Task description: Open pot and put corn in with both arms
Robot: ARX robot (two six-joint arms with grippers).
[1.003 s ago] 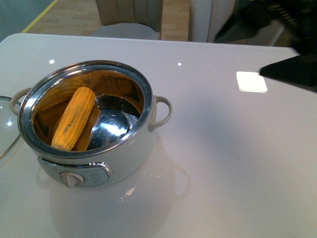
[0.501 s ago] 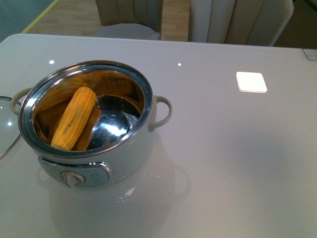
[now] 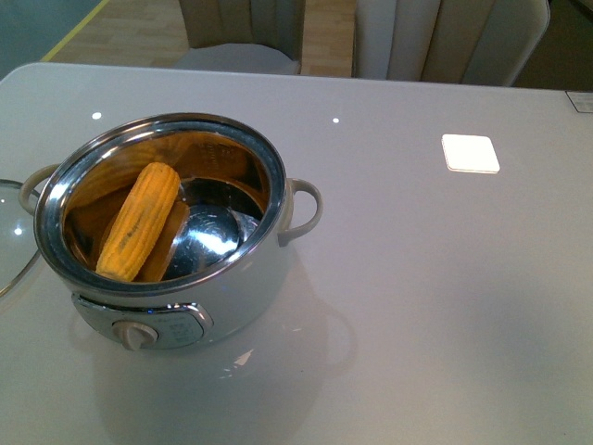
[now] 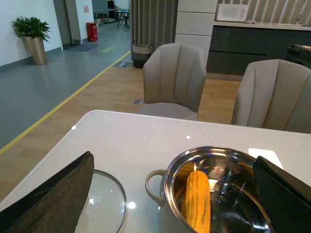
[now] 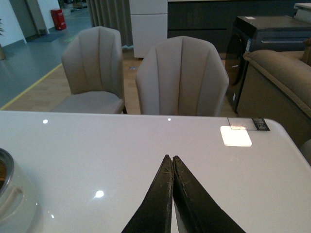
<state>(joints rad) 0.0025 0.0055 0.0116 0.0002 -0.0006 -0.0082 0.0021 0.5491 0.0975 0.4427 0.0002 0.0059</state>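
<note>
Corn point(image 3: 139, 222) ridged, tapered, inside shiny steel pot point(image 3: 269, 278); left gripper point(image 4: 170, 194) spread wide, right gripper point(image 5: 172, 167) pinched closed, apparently empty

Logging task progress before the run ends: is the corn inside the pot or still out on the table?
Inside. The corn leans against the steel inner wall of the open pot, whose glass lid lies beside it.

Open white pot point(image 3: 232, 297), yellow corn point(image 3: 139, 222) leaning inside

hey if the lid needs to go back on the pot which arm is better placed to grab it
Probably the left. Its open claw frames both the glass lid and the pot. The right claw is shut, over bare table away from the lid.
</note>
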